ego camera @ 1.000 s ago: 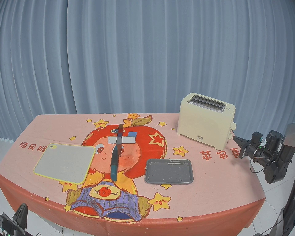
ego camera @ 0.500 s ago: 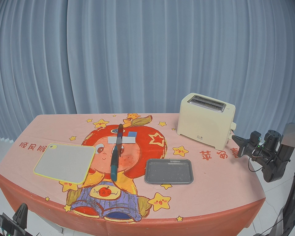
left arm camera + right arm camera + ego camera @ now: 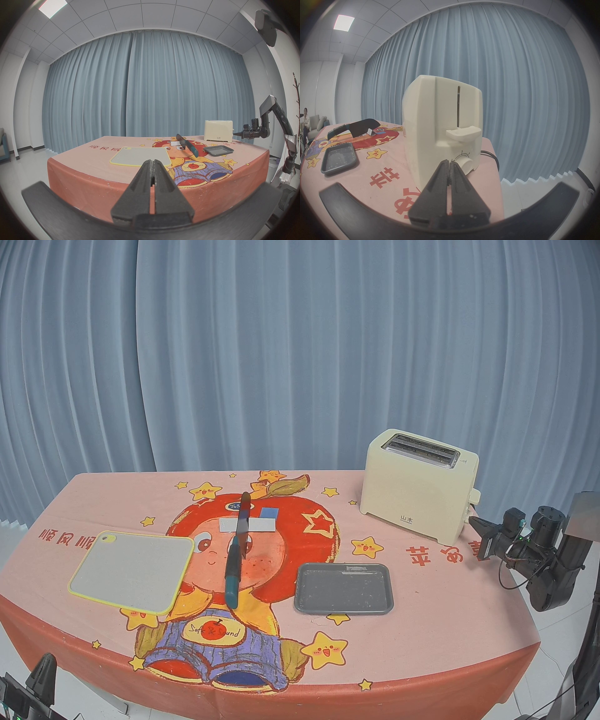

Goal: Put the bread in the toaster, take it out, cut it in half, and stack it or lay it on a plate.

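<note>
left gripper: hanging at the lower left corner of the head view, off the table's near edge; its fingers are lying pressed together, holding nothing.
cutting board: lying bare at the left of the table.
knife: lying just right of the board, blade pointing to the far side.
plate: a grey tray sitting right of centre, nothing lying on it.
toaster: standing at the right, well behind the plate.
bread: something brownish is showing in the top slots; I am judging this to be the slices, but cannot tell for sure.
lever: sitting at the low end of its slot on the toaster's end face.
right gripper: pointing at that end face from the right edge of the frame, fingers shut and empty.
change: over the last second the right arm is creeping leftward, closing on the toaster; everything else is staying put.
meaning: the toaster step is likely in hand; cutting and plating are not yet started.
</note>
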Available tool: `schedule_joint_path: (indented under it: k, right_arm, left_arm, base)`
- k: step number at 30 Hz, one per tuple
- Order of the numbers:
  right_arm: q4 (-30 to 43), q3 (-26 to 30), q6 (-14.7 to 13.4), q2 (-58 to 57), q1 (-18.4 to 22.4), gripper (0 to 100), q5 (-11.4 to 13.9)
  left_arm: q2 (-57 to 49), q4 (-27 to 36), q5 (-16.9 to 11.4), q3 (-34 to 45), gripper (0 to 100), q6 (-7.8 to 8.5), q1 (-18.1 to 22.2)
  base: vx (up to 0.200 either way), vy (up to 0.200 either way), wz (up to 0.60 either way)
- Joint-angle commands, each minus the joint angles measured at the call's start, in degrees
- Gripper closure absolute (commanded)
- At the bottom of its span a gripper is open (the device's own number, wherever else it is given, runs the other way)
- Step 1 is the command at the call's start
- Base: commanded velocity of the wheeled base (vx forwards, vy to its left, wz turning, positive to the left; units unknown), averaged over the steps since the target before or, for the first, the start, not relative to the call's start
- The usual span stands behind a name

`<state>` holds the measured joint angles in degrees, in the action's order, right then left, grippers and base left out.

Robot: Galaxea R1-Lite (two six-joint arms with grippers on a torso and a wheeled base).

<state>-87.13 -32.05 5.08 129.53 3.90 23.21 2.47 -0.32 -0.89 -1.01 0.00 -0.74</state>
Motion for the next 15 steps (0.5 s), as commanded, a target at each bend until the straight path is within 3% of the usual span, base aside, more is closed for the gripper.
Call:
schedule_joint_path:
  k: [1,15]
  right_arm:
    - [-0.1,0.0,0.0,0.3,-0.2,100,0.1]
    - [0.0,-0.2,-0.7,0.5,-0.6,100,-0.1]
  left_arm:
    - [0.1,0.0,0.0,1.0,100,0.0,0.0]
    - [0.1,0.0,0.0,1.0,100,0.0,0.0]
  base:
    - [0.0,0.0,0.0]
    - [0.0,0.0,0.0]
